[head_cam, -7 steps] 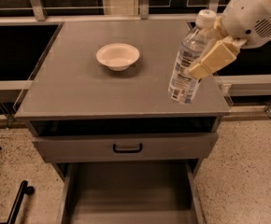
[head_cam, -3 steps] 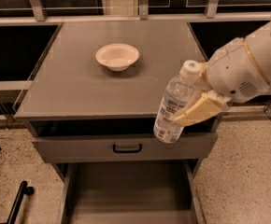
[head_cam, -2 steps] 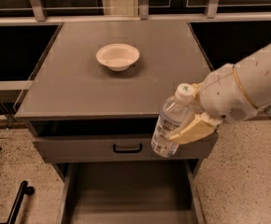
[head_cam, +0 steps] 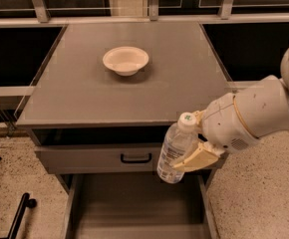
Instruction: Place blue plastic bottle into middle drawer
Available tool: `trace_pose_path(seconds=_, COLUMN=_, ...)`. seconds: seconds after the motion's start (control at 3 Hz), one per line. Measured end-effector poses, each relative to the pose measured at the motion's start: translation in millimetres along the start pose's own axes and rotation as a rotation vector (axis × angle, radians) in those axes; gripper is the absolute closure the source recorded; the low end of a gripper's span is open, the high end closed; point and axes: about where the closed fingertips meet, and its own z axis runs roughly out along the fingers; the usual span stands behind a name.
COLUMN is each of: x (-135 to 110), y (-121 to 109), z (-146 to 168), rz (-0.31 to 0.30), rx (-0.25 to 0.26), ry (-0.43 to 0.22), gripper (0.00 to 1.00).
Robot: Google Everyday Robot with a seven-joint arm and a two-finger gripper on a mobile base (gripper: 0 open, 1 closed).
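Observation:
The blue plastic bottle (head_cam: 174,148), clear with a white cap and a printed label, hangs tilted in front of the cabinet, its base over the right part of the open middle drawer (head_cam: 129,208). My gripper (head_cam: 192,156) is shut on the bottle's side, with a tan finger (head_cam: 199,158) showing across it. The white arm reaches in from the right. The drawer is a wide grey box pulled out below, with a bare flat floor.
A shallow white bowl (head_cam: 125,60) sits on the grey cabinet top (head_cam: 84,93). Above the open drawer is a closed drawer front with a black handle (head_cam: 136,158). Speckled floor lies on both sides, and a black pole (head_cam: 17,218) lies at lower left.
My gripper has carried the bottle down and forward, from above the cabinet top's right side to in front of the cabinet, just above the open drawer.

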Motion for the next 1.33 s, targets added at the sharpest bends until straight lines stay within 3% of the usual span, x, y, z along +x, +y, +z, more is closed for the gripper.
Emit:
trace_pose_path(seconds=0.67, x=20, y=8, z=26, rz=-0.033, rx=0.024, ry=0.018, gripper=1.0)
trace_pose_path(seconds=1.33, x=77, y=20, z=83, rz=-0.003, rx=0.037, ry=0.025, gripper=1.0)
